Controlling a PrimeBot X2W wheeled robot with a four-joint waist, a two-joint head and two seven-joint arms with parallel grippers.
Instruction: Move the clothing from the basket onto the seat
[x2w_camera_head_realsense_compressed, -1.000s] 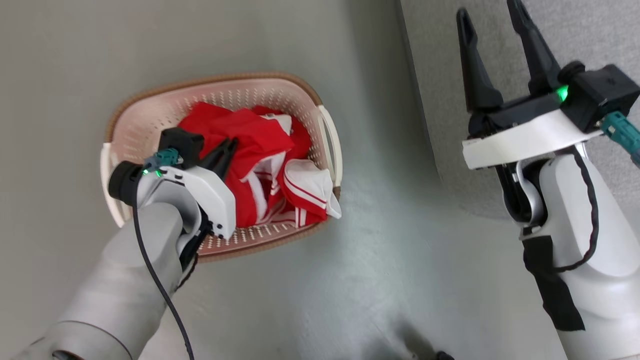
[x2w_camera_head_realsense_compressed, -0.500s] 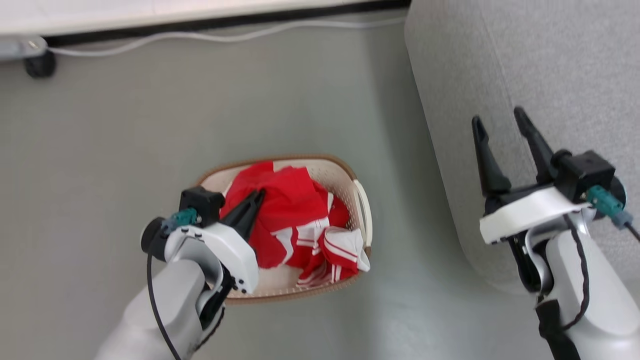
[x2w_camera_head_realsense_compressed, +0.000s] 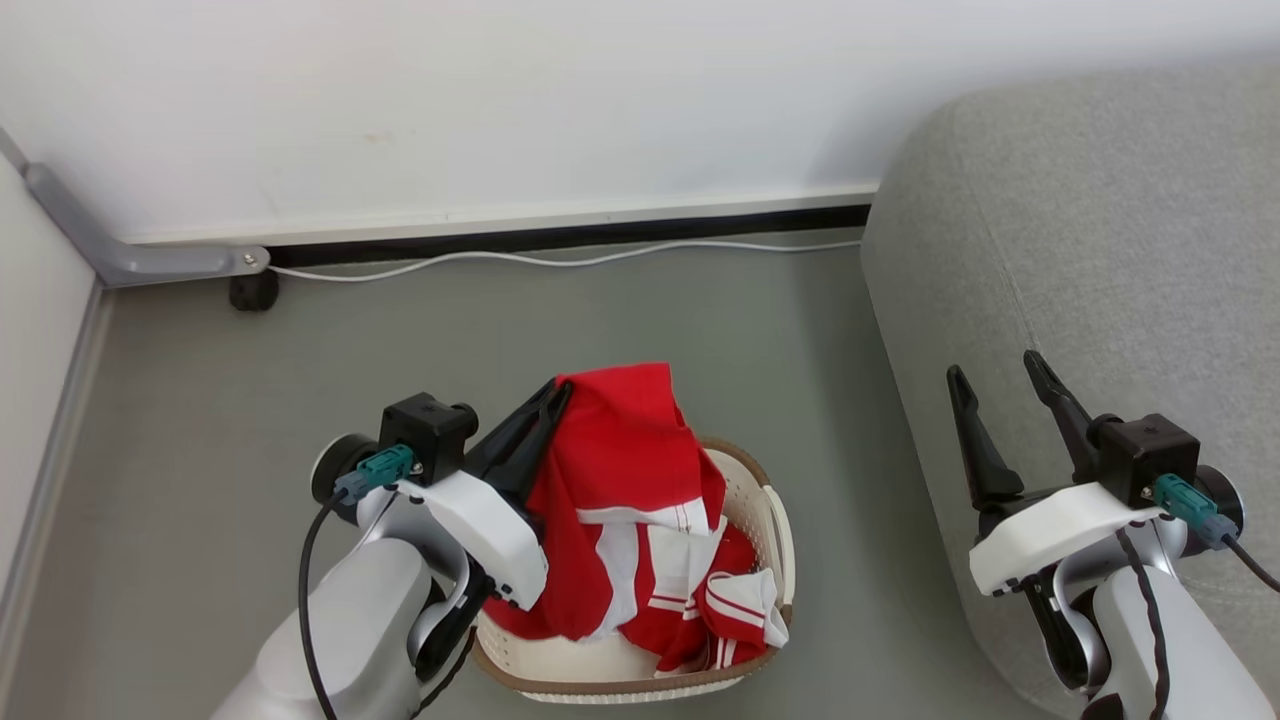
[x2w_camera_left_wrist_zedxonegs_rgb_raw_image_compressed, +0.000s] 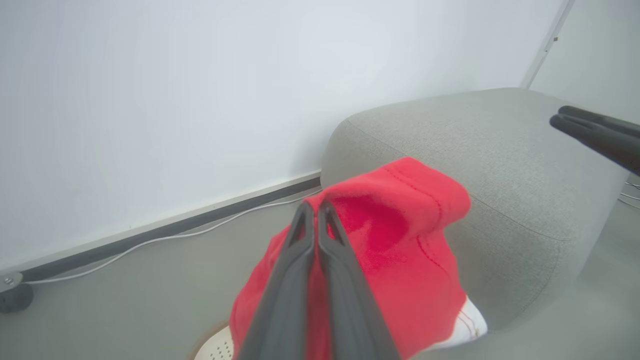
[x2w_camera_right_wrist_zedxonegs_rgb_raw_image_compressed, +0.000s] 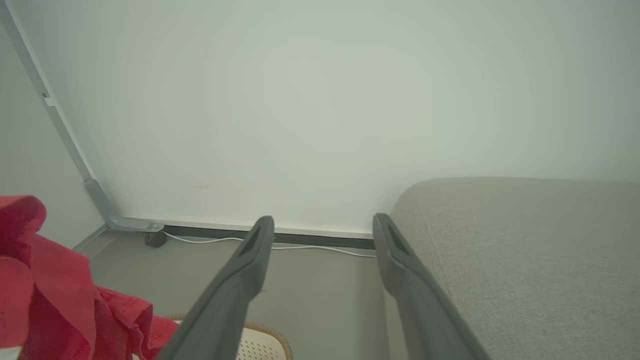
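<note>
My left gripper (x2w_camera_head_realsense_compressed: 560, 386) is shut on the top of a red garment of the clothing (x2w_camera_head_realsense_compressed: 625, 460), which hangs from the fingertips down into the cream basket (x2w_camera_head_realsense_compressed: 770, 500). More red and white striped clothing lies in the basket at its right side. In the left wrist view the closed gripper (x2w_camera_left_wrist_zedxonegs_rgb_raw_image_compressed: 315, 206) pinches the red fabric (x2w_camera_left_wrist_zedxonegs_rgb_raw_image_compressed: 400, 250), with the grey seat (x2w_camera_left_wrist_zedxonegs_rgb_raw_image_compressed: 500, 165) behind it. My right gripper (x2w_camera_head_realsense_compressed: 1000, 365) is open and holds nothing, hovering over the seat (x2w_camera_head_realsense_compressed: 1100, 250). Its spread fingers (x2w_camera_right_wrist_zedxonegs_rgb_raw_image_compressed: 250, 260) show in the right wrist view, with the clothing (x2w_camera_right_wrist_zedxonegs_rgb_raw_image_compressed: 45, 285) at the left.
A white wall with a dark skirting runs along the back, and a white cable (x2w_camera_head_realsense_compressed: 560, 258) lies on the grey floor beneath it. A grey metal leg with a black caster (x2w_camera_head_realsense_compressed: 252, 290) stands at the back left.
My left gripper has risen, pulling the red garment up out of the basket. The head camera has tilted up, so the wall and more of the seat now show.
</note>
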